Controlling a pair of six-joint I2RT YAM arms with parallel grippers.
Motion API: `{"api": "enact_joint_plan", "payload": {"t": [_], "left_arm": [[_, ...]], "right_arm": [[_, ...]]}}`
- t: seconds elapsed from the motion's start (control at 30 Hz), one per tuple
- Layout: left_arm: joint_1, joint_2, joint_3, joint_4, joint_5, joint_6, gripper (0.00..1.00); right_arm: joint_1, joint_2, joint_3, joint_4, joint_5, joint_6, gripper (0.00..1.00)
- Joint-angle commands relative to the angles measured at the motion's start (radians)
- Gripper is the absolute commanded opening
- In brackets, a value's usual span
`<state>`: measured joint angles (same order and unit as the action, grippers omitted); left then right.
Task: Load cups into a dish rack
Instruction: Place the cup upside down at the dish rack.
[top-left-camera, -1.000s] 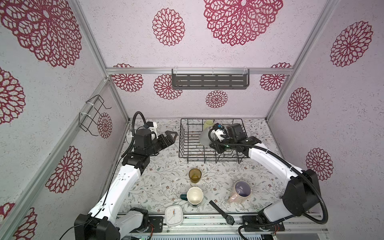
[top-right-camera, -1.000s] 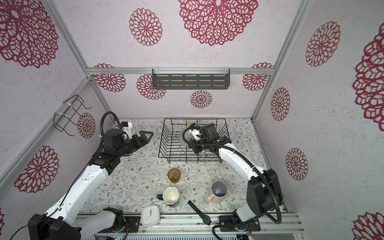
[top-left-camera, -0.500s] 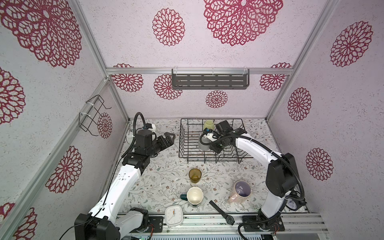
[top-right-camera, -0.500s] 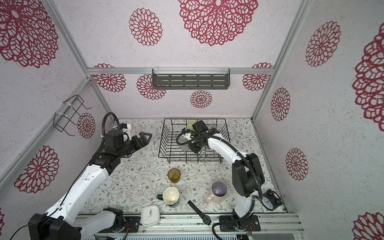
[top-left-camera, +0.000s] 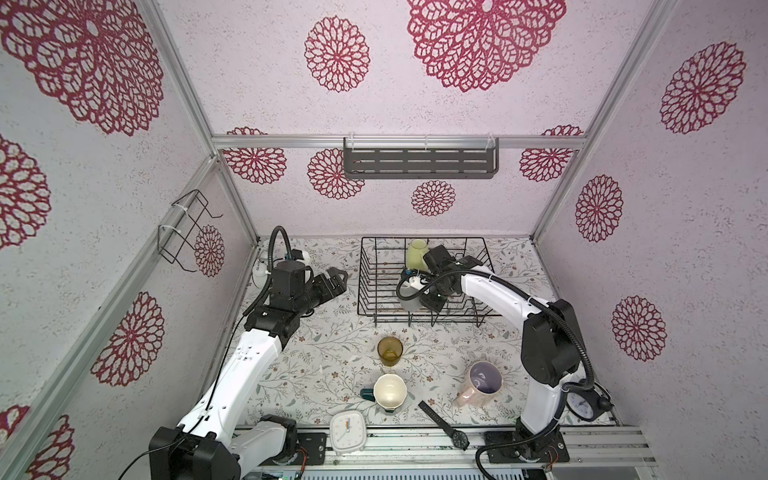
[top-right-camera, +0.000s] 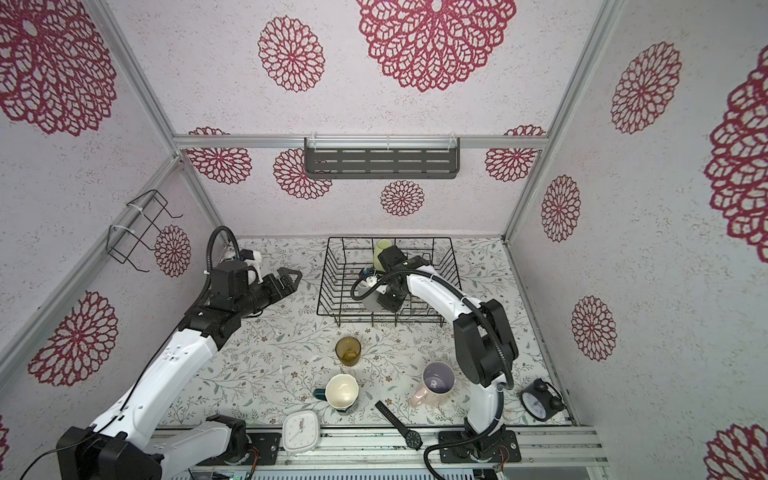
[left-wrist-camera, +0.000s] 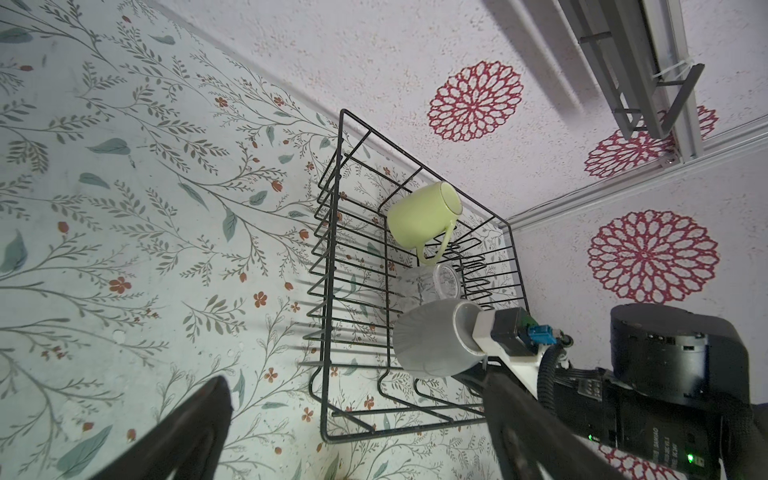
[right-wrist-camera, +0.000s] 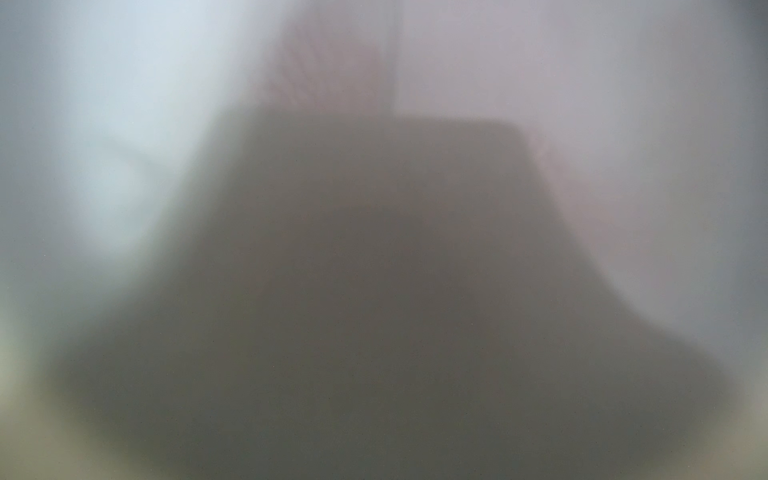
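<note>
~Half done: lime-green mug (top-left-camera: 417, 254) + clear glass (left-wrist-camera: 440, 282) lie in dish rack (top-left-camera: 374, 286); R hand (top-left-camera: 428, 300) clamped on grey mug (left-wrist-camera: 432, 345) rim, mug tilted inside rack, not yet let go; L hand (top-left-camera: 336, 280) spread apart, empty, beside rack; to go, on bench (top-left-camera: 316, 357): amber tumbler (top-left-camera: 390, 351), teal mug (top-left-camera: 389, 391), pink mug (top-left-camera: 482, 380).

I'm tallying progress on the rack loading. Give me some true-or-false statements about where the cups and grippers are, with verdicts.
1. The lime-green mug is in the dish rack. True.
2. The amber tumbler is in the dish rack. False: it stands on the table, in front of the rack.
3. The left gripper holds a cup. False: it is open and empty, beside the rack.
4. The right gripper is shut on the grey mug. True.
5. The pink mug and the teal mug stand outside the rack. True.
</note>
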<state>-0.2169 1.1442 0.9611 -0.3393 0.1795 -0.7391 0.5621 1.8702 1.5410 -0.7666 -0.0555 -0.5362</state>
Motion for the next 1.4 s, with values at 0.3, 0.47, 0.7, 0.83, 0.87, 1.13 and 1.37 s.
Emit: {"api": "enact_joint_plan", "payload": {"t": [0.3, 0.47, 0.7, 0.83, 0.87, 1.13, 1.37], "left_arm": [[0.007, -0.015, -0.005, -0.032, -0.025, 0.027, 0.99], [0.007, -0.004, -0.009, -0.028, -0.027, 0.033, 0.99], [0.007, 0.004, 0.012, -0.036, -0.014, 0.034, 0.99], [0.007, -0.01, 0.005, -0.042, -0.02, 0.039, 0.99], [0.007, -0.013, 0.004, -0.043, -0.023, 0.039, 0.99], [0.008, -0.014, 0.0, -0.058, -0.039, 0.054, 0.99], [0.009, -0.015, -0.002, -0.063, -0.043, 0.059, 0.99]], "right_arm": [[0.005, 0.041, 0.052, -0.023, 0.078, -0.093, 0.01], [0.005, 0.055, 0.042, -0.017, 0.099, -0.093, 0.09], [-0.002, 0.036, 0.026, -0.025, 0.129, -0.095, 0.2], [-0.004, 0.03, 0.01, -0.026, 0.132, -0.094, 0.28], [-0.004, 0.03, 0.007, -0.025, 0.134, -0.094, 0.29], [-0.004, 0.048, 0.019, -0.053, 0.135, -0.098, 0.27], [-0.004, 0.028, 0.041, -0.075, 0.14, -0.096, 0.17]]}}
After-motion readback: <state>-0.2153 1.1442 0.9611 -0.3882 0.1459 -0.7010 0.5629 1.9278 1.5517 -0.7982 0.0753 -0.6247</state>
